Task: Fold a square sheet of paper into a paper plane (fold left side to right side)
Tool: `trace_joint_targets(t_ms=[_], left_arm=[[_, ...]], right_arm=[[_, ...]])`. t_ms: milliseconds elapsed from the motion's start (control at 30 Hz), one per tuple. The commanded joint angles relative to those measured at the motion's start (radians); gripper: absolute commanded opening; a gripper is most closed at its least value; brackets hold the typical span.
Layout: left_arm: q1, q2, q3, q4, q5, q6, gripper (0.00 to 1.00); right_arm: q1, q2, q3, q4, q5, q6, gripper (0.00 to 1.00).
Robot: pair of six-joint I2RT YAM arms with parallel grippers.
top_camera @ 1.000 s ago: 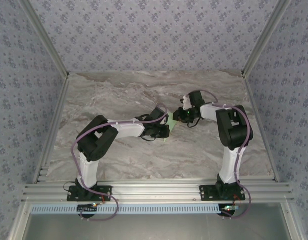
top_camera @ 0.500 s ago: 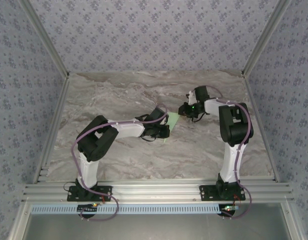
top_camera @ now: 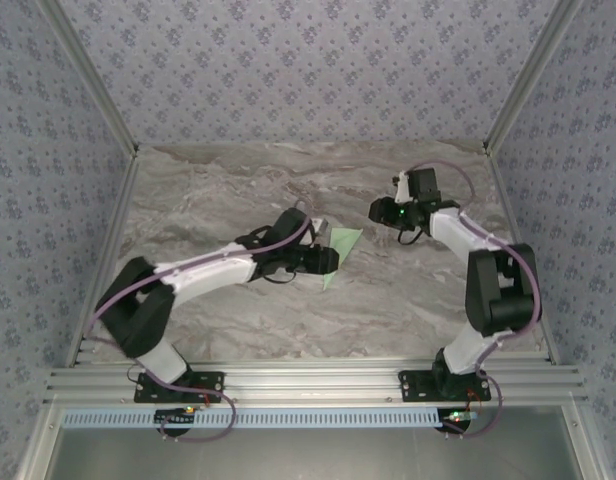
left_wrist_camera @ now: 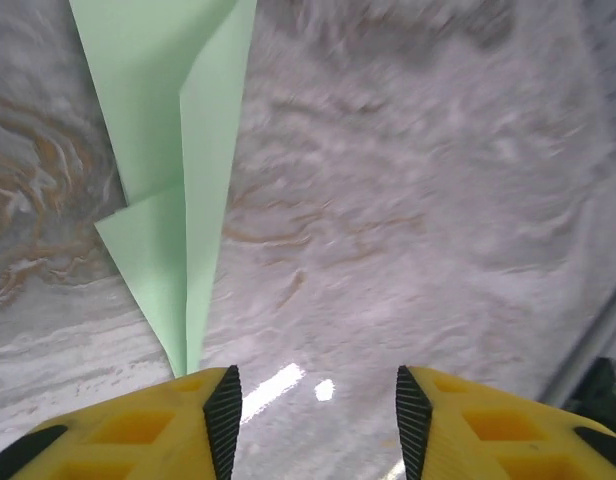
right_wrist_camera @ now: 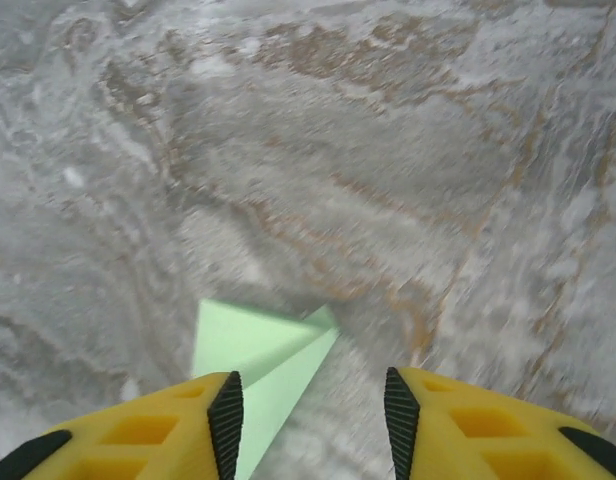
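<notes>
**Folded plane lies mid-desk, both jaws open and empty**

Top view: the paper plane (top_camera: 344, 244), pale green, lies flat near the middle of the desk (top_camera: 218, 190), its narrow end pointing to the near side. The left arm (top_camera: 203, 270) stretches in from the near left, and its tip meets the plane's left edge. The right arm (top_camera: 488, 290) bends in from the near right. Its tip is to the right of the plane and a little farther back, with bare desk between them. Open marble spreads to the left, to the far side and along the near strip up to the aluminium rail (top_camera: 308, 383). Walls (top_camera: 308, 70) papered in a small blue floral print close in three sides.

Left wrist view: the left jaws stand apart with only desk between them. The plane (left_wrist_camera: 148, 120) runs away from the camera, its centre crease and layered flaps plain. Its sharp tip ends just at the upper edge of the left-hand yellow finger (left_wrist_camera: 138, 430). To the right of it there is bare grey-brown veined marble.

Right wrist view: the right jaws are likewise apart, gripping nothing. The plane's (right_wrist_camera: 253, 345) wider end lies on the desk just beyond the left-hand yellow finger (right_wrist_camera: 118, 430). One edge slants into the gap. Marble lies open on the far side and to the right.
</notes>
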State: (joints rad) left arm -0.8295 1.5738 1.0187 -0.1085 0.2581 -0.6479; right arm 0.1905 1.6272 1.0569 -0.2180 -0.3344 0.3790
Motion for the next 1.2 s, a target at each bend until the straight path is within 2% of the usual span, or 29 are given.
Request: trace_joint_targets(t_ms=[0, 133, 267, 500, 567, 667, 900, 1033, 1167], left_arm=[[0.033, -0.101, -0.096, -0.014, -0.084, -0.027, 0.50], [0.059, -0.227, -0.232, 0.001, -0.169, -0.068, 0.56], [0.068, -0.307, -0.297, -0.010, -0.201, -0.076, 0.57], [0.069, -0.367, -0.330, -0.042, -0.230, -0.068, 0.59], [0.068, -0.374, -0.335, -0.045, -0.236, -0.065, 0.59], [0.068, -0.377, -0.334, -0.056, -0.246, -0.062, 0.59], [0.069, -0.376, -0.326, -0.066, -0.253, -0.059, 0.60], [0.068, -0.377, -0.316, -0.068, -0.246, -0.062, 0.60], [0.068, -0.382, -0.306, -0.077, -0.242, -0.062, 0.60]], right_arm=[[0.109, -0.070, -0.075, -0.071, 0.130, 0.083, 0.54], [0.257, -0.076, -0.078, -0.105, 0.255, 0.147, 0.69], [0.358, 0.008, -0.023, -0.131, 0.353, 0.208, 0.70], [0.442, 0.171, 0.098, -0.213, 0.478, 0.289, 0.68], [0.448, 0.178, 0.095, -0.222, 0.492, 0.302, 0.64], [0.448, 0.163, 0.081, -0.230, 0.491, 0.301, 0.51], [0.442, 0.080, 0.030, -0.220, 0.458, 0.259, 0.11], [0.440, 0.003, -0.006, -0.172, 0.390, 0.195, 0.00], [0.434, -0.075, -0.045, -0.157, 0.282, 0.100, 0.00]])
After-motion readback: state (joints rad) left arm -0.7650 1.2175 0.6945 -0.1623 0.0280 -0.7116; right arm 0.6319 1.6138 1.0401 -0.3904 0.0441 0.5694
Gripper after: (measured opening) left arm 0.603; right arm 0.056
